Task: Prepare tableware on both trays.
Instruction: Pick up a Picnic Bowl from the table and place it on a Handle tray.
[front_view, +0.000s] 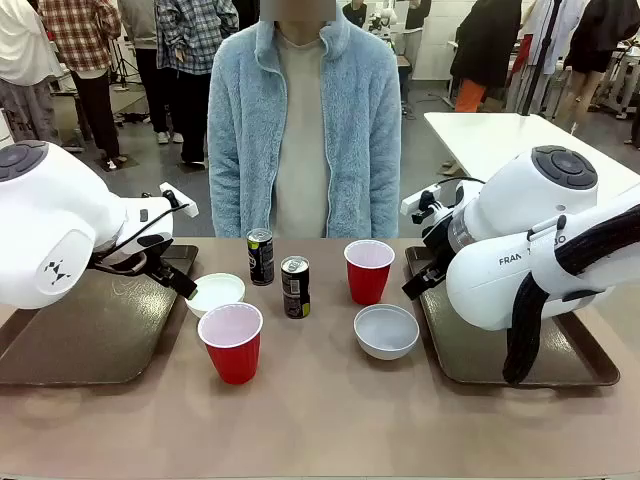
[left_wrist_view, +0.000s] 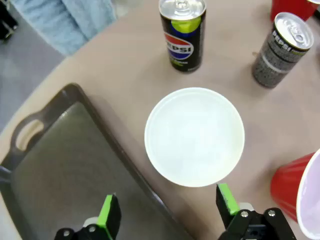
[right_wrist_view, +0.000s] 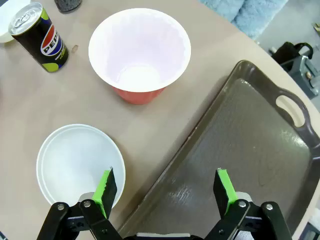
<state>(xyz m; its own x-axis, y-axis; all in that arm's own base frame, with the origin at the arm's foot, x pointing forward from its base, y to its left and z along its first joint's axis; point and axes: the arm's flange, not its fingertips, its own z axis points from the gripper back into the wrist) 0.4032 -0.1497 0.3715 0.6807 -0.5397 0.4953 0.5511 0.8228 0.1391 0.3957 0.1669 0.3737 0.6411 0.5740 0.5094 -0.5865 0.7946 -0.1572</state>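
From the front, the left tray (front_view: 90, 330) lies at the table's (front_view: 320, 420) left edge and the right tray (front_view: 520, 350) at its right edge. All the tableware stands between them. The left bowl (front_view: 216, 293) is just beside the left tray, and the right bowl (front_view: 386, 331) is near the right tray. The near cup (front_view: 231, 342) stands toward the robot's edge and the far cup (front_view: 368, 270) toward the person (front_view: 305, 130). The far can (front_view: 260, 257) and the near can (front_view: 295, 287) stand upright in the middle.

In the left wrist view, the left jaws are spread wide and grasp nothing. Their green pads (left_wrist_view: 109, 212) hang over the left tray and the table beside the left bowl (left_wrist_view: 195, 136).

In the right wrist view, the right jaws are likewise released. One pad (right_wrist_view: 106, 187) is above the right bowl (right_wrist_view: 70, 160), the other over the right tray (right_wrist_view: 250, 145). The far cup (right_wrist_view: 140, 50) stands beyond.
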